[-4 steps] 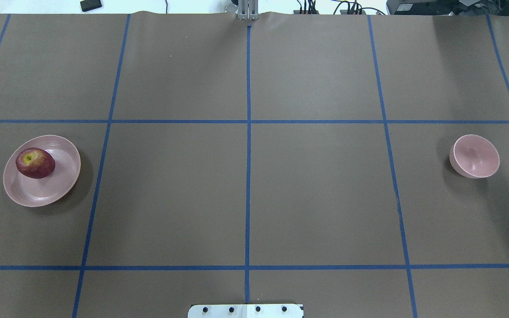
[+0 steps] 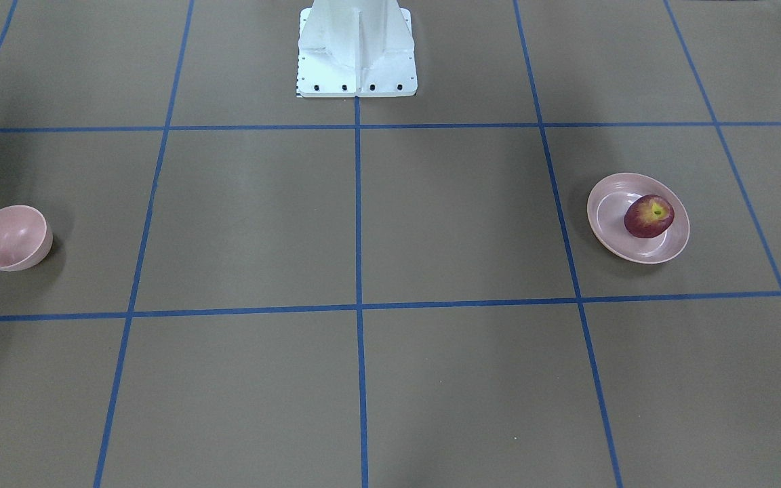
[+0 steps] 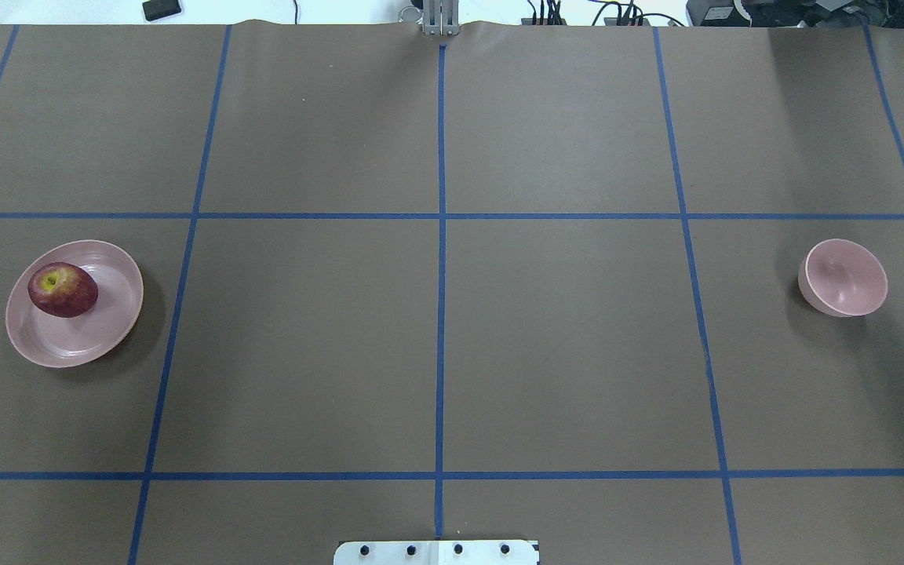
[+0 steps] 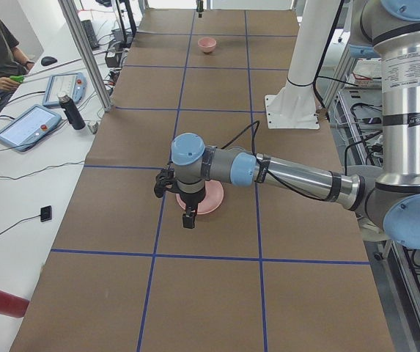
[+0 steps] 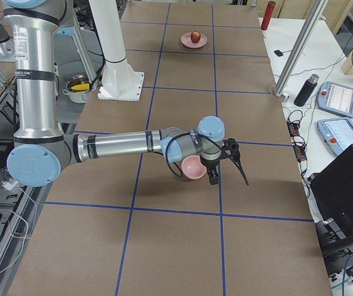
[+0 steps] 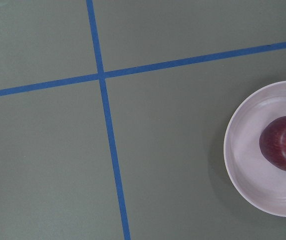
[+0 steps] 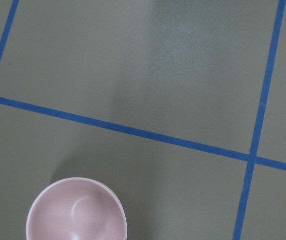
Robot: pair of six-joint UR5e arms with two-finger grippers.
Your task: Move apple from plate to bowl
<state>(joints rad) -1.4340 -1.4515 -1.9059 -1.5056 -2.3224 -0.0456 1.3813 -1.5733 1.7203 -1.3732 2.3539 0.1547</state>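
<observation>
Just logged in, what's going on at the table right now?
The apple has not been picked up: it sits on the plate on the robot's left. The bowl stands empty on its right. The left arm hovers near the plate, the right arm near the bowl.

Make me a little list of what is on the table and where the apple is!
apple: dark red, lying on the plate
plate: pale pink, on the robot's left side of the table
bowl: pale pink, empty, on the robot's right side
left end effector: in the air near the plate, touching nothing; open or shut, cannot tell
right end effector: in the air near the bowl; open or shut, cannot tell
job: apple not yet picked up
</observation>
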